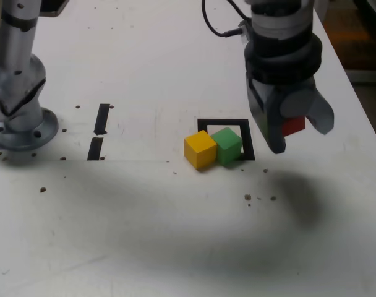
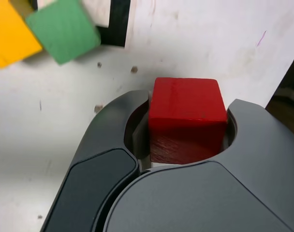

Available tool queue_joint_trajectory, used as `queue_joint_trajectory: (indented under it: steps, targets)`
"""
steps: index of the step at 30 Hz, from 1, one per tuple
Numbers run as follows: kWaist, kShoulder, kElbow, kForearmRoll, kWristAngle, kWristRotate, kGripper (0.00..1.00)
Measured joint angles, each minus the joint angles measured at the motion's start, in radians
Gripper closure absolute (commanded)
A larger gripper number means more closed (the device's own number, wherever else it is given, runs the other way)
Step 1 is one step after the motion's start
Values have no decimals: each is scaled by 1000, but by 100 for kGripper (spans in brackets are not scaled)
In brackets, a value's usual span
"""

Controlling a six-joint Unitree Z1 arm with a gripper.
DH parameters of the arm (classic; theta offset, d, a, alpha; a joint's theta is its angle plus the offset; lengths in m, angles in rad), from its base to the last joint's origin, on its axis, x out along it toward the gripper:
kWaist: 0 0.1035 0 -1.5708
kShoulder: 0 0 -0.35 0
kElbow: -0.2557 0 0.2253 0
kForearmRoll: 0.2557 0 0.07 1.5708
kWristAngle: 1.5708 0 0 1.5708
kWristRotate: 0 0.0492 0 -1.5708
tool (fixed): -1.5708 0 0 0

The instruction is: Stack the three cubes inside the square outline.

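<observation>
1. Exterior view: the gripper (image 1: 291,127) hangs above the white table (image 1: 175,235), off the table surface and just to the exterior view's right of the square outline (image 1: 227,138). Its jaws are closed on the red cube (image 1: 293,126), which shows between them.
2. The wrist view confirms the hold: the red cube (image 2: 185,118) sits seated between the two dark grey jaws of the gripper (image 2: 185,145), one jaw on each side, pressed against the cube's faces.
3. The green cube (image 1: 227,145) rests on the table inside the outline, at the side nearer the exterior view's right and close to the camera-side edge; it is turned slightly against the frame's lines.
4. The yellow cube (image 1: 200,149) stands touching the green cube on the exterior view's left, lying over the outline's left-hand edge and mostly outside it.
5. In the wrist view the green cube (image 2: 64,30) and yellow cube (image 2: 9,38) appear side by side, with a black strip of the outline (image 2: 119,24) beyond them.
6. Two short black strips (image 1: 99,132) lie end to end, well apart from the cubes, toward the exterior view's left.
7. The arm's metal base (image 1: 18,99) stands at the far left of the exterior view.
8. Small dark specks (image 1: 257,198) dot the table near the outline; a soft shadow falls under the gripper.
</observation>
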Motion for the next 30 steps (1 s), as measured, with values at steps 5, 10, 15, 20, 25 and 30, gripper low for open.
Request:
queue_joint_trajectory:
  steps: [5,10,15,20,25,30]
  targets:
    - [35,1,29,-36,14,29,94]
    - [76,27,46,-86,9,66,94]
    - [124,53,54,-107,3,101,94]
    - [171,53,72,-109,-4,129,94]
    - [196,53,95,-115,-22,151,94]
    - [219,53,153,-138,-76,188,94]
